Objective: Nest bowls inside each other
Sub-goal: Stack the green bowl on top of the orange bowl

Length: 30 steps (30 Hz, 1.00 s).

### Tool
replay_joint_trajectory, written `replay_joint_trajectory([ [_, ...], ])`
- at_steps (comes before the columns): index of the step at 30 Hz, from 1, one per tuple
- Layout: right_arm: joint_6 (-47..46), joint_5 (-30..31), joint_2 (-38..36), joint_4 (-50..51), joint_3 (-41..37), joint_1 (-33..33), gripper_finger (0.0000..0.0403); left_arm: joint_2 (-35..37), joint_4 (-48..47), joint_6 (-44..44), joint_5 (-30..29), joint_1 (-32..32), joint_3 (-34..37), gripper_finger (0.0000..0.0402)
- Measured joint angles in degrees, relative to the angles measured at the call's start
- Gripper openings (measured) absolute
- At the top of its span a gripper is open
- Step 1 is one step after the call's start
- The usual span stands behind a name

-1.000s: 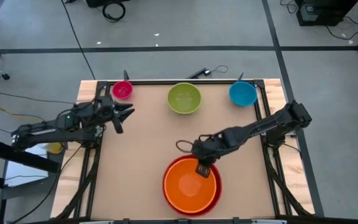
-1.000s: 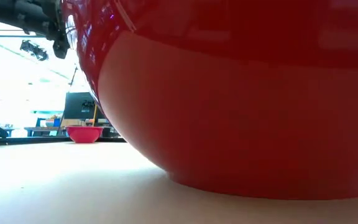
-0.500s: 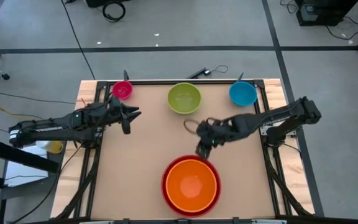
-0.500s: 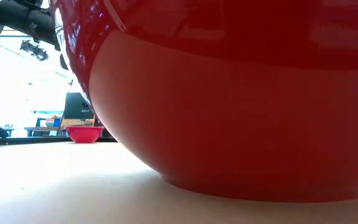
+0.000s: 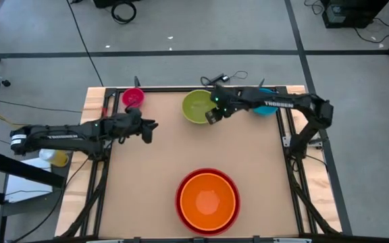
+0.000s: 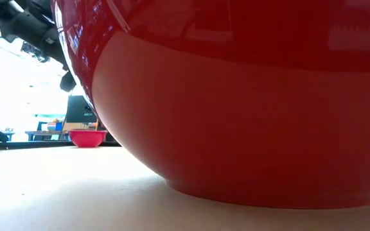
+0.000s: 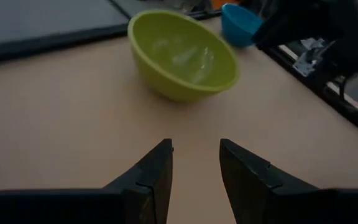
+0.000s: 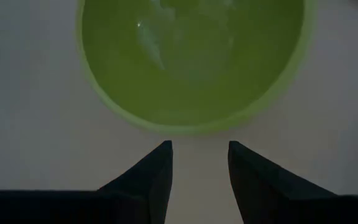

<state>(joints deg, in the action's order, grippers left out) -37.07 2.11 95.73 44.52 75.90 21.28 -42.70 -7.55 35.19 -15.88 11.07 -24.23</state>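
Note:
The orange bowl (image 5: 208, 201) sits nested in the red bowl (image 5: 179, 202) near the table's front edge. Along the far edge stand the pink bowl (image 5: 133, 97), the lime green bowl (image 5: 198, 104) and the blue bowl (image 5: 265, 102), which my right arm partly covers. My right gripper (image 8: 199, 162) hangs open just on the near side of the green bowl (image 8: 191, 62), pointing steeply down, with nothing between its fingers. My left gripper (image 7: 196, 165) is open over the left part of the table, facing the green bowl (image 7: 182, 56) from a distance.
In the low view the red bowl (image 6: 236, 96) fills most of the picture, with the pink bowl (image 6: 87, 138) far behind it. Bare tabletop (image 5: 181, 148) lies between the far row and the red bowl. Cables lie on the floor beyond the far edge.
My right gripper has swung from the orange bowl's far rim toward the table's far edge, ending beside the green bowl. The orange bowl stays nested in the red one. My left gripper has moved a little toward the table's right and sunk slightly.

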Motion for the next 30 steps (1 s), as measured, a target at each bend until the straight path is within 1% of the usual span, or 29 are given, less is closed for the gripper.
replay_joint_trajectory([
  [2, 1.3, -2.0, 0.6, -0.2, 0.0, 2.0, 0.016, -1.2, 0.1, 2.7, 0.0, 0.0, 0.0, 0.0134],
  [8, 2.7, -4.2, 0.6, -0.2, 0.0, 6.2, 0.016, -3.9, 0.2, 7.5, -0.1, 0.0, 0.0, 0.0135],
  [10, 2.8, -6.8, 0.6, 0.8, 0.0, 7.6, 0.0161, -4.7, 0.6, 7.6, -1.2, 0.0, 0.0, 0.0135],
  [13, 5.1, -12.5, 0.6, 2.9, 0.0, 9.4, 0.0161, -6.1, 0.6, 7.5, -3.4, 0.0, 0.0, 0.0135],
  [14, 5.6, -16.1, 0.6, 3.5, 0.0, 9.9, 0.0161, -6.4, 0.5, 7.5, -4.1, 0.0, 0.0, 0.0135],
  [16, 5.6, -30.1, 0.0, 2.4, 0.0, 11.3, 0.016, -6.9, 1.6, 8.4, -4.2, 0.2, 0.0, 0.0135],
  [17, 5.4, -37.2, -0.6, 0.4, 0.0, 11.6, 0.016, -6.8, 2.4, 9.1, -3.9, 0.6, 0.0, 0.0135],
  [18, 4.5, -42.3, -1.4, -2.1, 0.0, 11.7, 0.016, -6.6, 2.9, 9.5, -3.1, 1.3, -0.2, 0.0135],
  [19, 3.4, -45.3, -2.4, -4.8, 0.0, 11.6, 0.016, -6.4, 3.5, 9.3, -1.4, 2.3, -0.6, 0.0135],
  [21, 2.0, -45.4, -4.3, -9.6, 0.1, 11.4, 0.016, -5.8, 4.4, 6.7, 2.2, 5.0, -1.6, 0.0135],
  [23, 2.7, -41.4, -5.8, -13.1, 0.1, 11.3, 0.016, -5.6, 4.7, 4.2, 5.4, 7.8, -2.6, 0.0135],
  [27, 7.3, -32.1, -7.0, -20.4, 0.1, 11.0, 0.016, -5.6, 4.8, 2.5, 10.2, 12.9, -4.0, 0.0135],
  [30, 10.5, -29.0, -7.0, -25.2, 0.1, 10.7, 0.016, -5.7, 5.8, 0.9, 15.9, 15.9, -4.1, 0.0133],
])
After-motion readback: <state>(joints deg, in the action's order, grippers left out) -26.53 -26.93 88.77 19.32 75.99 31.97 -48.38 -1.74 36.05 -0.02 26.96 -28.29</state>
